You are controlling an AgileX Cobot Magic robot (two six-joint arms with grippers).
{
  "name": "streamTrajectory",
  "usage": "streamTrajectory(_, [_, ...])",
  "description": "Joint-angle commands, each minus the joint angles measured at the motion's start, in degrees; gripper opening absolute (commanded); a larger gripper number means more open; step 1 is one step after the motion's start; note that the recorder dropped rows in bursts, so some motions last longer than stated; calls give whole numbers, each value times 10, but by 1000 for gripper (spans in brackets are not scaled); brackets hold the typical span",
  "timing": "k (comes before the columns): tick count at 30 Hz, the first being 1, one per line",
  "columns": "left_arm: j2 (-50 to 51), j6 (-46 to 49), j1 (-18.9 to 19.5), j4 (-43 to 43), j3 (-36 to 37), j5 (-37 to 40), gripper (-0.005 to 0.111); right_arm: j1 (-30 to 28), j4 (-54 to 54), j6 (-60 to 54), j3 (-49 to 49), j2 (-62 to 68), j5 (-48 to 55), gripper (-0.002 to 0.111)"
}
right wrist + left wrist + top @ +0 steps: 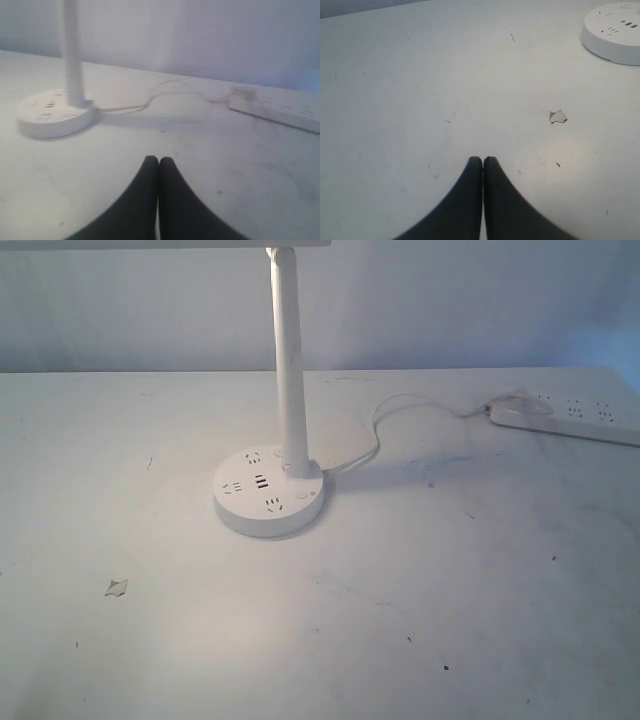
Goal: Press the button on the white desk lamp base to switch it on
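Note:
The white desk lamp base (268, 502) sits mid-table, with dark socket holes and USB slots on top. Its slim pole (290, 370) rises to the lamp head at the top edge of the exterior view. A faint small round mark on the base's right side looks like the button (300, 496). Neither arm shows in the exterior view. My left gripper (482, 160) is shut and empty over bare table, with the base (615, 35) far off. My right gripper (159, 160) is also shut and empty, well short of the base (52, 117) and pole (71, 55).
A long white power strip (575, 418) lies at the back right, and a thin cable (385, 425) runs from it to the base. A small torn chip (116, 587) marks the table at front left. A warm bright patch lies on the table in front of the base.

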Motion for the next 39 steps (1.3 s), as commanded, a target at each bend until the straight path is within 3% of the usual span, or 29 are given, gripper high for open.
streamTrajectory(1, [-2, 0, 0, -1, 1, 0, 0, -116, -4, 43, 1, -3, 6, 0])
streamTrajectory(9, [-2, 0, 0, -1, 1, 0, 0, -209, -39, 12, 1, -3, 9, 0])
streamTrajectory(13, [-2, 0, 0, -1, 1, 0, 0, -229, -62, 15, 1, -3, 76, 0])
streamTrajectory(17, [-2, 0, 0, -1, 1, 0, 0, -218, -61, 43, 1, -3, 77, 0])
streamTrajectory(25, [-2, 0, 0, -1, 1, 0, 0, -132, -61, 43, 1, -3, 77, 0])
streamTrajectory(39, [-2, 0, 0, -1, 1, 0, 0, -128, -59, 43, 1, -3, 78, 0])
